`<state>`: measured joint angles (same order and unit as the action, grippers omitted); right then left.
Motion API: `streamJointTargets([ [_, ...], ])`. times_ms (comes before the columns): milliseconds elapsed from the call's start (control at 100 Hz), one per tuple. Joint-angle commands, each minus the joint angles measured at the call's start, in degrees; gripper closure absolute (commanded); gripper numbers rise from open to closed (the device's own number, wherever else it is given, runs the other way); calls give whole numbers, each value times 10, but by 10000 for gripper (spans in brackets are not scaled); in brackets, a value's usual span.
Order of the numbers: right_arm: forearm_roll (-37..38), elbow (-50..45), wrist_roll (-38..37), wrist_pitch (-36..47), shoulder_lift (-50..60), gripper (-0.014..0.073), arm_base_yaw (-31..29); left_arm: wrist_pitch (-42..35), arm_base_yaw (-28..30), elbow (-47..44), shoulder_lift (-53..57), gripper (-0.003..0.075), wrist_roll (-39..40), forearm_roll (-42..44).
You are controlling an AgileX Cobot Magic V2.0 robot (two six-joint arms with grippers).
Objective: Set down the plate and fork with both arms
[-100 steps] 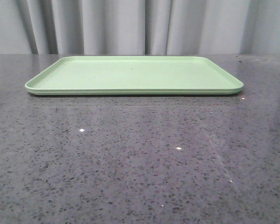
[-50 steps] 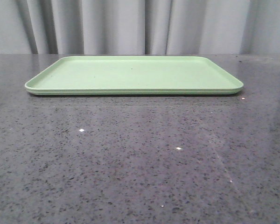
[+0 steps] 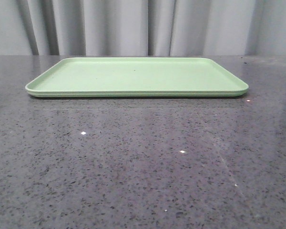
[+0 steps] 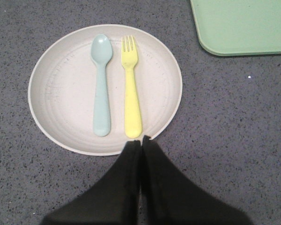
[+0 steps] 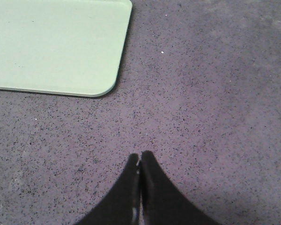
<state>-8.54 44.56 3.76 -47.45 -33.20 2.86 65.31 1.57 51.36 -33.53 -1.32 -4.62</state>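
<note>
Even, soft light; small glints on the countertop (image 3: 133, 162); perhaps slightly grainy.

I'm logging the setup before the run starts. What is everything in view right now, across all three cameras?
tray: one, light green, flat on the table, nothing on it.
plate: one, cream-white, on the table beside a tray corner.
fork: one, yellow, lying in the plate.
spoon: one, pale blue-green, in the plate alongside the fork.
table: one, dark speckled grey.
curtain: grey, behind the table.
left hand: black, shut, at the plate's rim.
right hand: black, shut, over bare table.
</note>
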Motion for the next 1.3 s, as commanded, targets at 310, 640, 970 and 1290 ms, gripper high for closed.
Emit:
streamJointTargets([
  [310,-3,20,2,36,-6,134,-3,-34,-4,18,-6,83,-18,-7],
  [640,-3,20,2,38,-6,136,-3,-63,-4,18,-6,82,-14,27],
  [970,-3,20,2,45,-6,137,-3,-63,-4,18,-31,82,86,251],
  [1290,-3,20,2,51,-6,137,-3,-105,21,18,-111,82,105,276],
])
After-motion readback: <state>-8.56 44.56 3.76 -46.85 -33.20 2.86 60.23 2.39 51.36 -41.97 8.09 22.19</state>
